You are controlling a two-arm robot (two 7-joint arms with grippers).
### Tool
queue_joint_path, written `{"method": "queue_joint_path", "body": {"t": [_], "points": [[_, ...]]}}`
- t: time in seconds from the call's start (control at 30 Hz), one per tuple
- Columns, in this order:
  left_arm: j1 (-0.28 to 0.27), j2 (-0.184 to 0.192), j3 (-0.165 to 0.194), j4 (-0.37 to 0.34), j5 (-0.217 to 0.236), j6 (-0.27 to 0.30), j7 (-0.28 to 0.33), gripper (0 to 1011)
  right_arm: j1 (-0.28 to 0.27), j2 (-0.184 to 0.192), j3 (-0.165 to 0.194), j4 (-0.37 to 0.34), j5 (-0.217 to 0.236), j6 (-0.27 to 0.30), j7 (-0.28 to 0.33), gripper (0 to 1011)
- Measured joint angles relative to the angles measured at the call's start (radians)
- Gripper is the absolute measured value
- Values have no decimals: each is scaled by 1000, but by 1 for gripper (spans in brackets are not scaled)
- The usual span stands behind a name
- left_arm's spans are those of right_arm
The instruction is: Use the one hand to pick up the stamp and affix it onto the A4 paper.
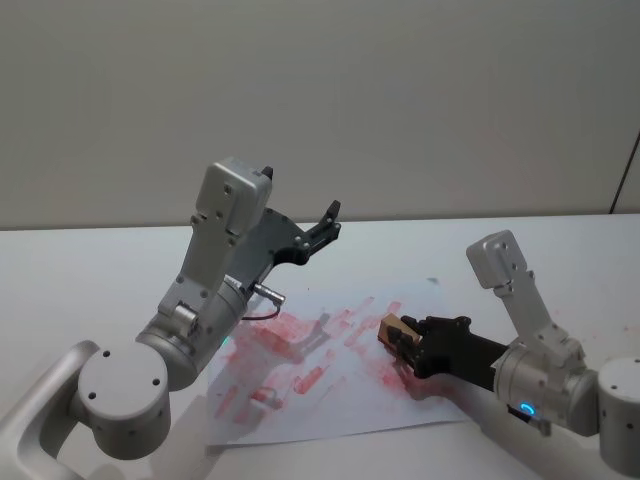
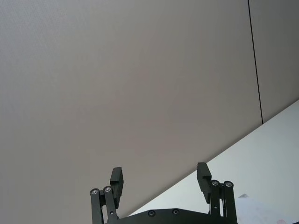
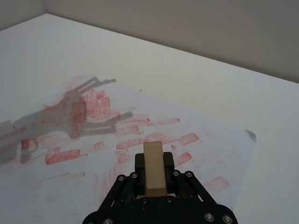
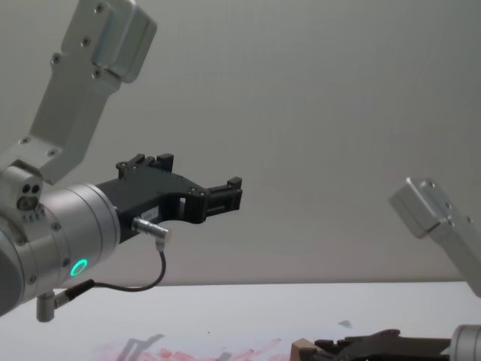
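- the white table (image 1: 90, 270) runs back to a plain grey wall (image 1: 400, 100).
- the a4 paper (image 1: 350, 395) lies flat on the table in front of the robot, turned at a slant. red and pink prints (image 3: 154, 139) are crowded on its left and middle parts.
- the left arm (image 1: 215, 270) is raised above the left side of the sheet, and its shadow (image 3: 74, 109) falls across the prints there.
- the right arm (image 1: 530, 330) reaches in low from the right, its wrist close to the table.
- the left gripper (image 1: 326, 225) is up in the air, aimed at the wall. its fingers (image 2: 117, 181) are spread wide with nothing between them.
- the right gripper (image 1: 397, 338) sits low over the right half of the paper, its fingers closed narrow against the two sides of the stamp.
- the stamp (image 3: 153, 168) is a light-brown wooden block. it juts forward from between the right gripper's fingers, just above the paper's right-hand prints. whether it touches the sheet cannot be told.
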Motion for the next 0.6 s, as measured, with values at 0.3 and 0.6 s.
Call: {"method": "queue_joint_path", "body": {"t": [0.3, 0.6], "points": [[0, 0, 0, 0, 0, 0, 0, 1001, -6, -2, -6, 1, 14, -35, -24, 216], [0, 0, 0, 0, 0, 0, 0, 1001, -13, 1, 1, -46, 45, -110, -58, 216]]}}
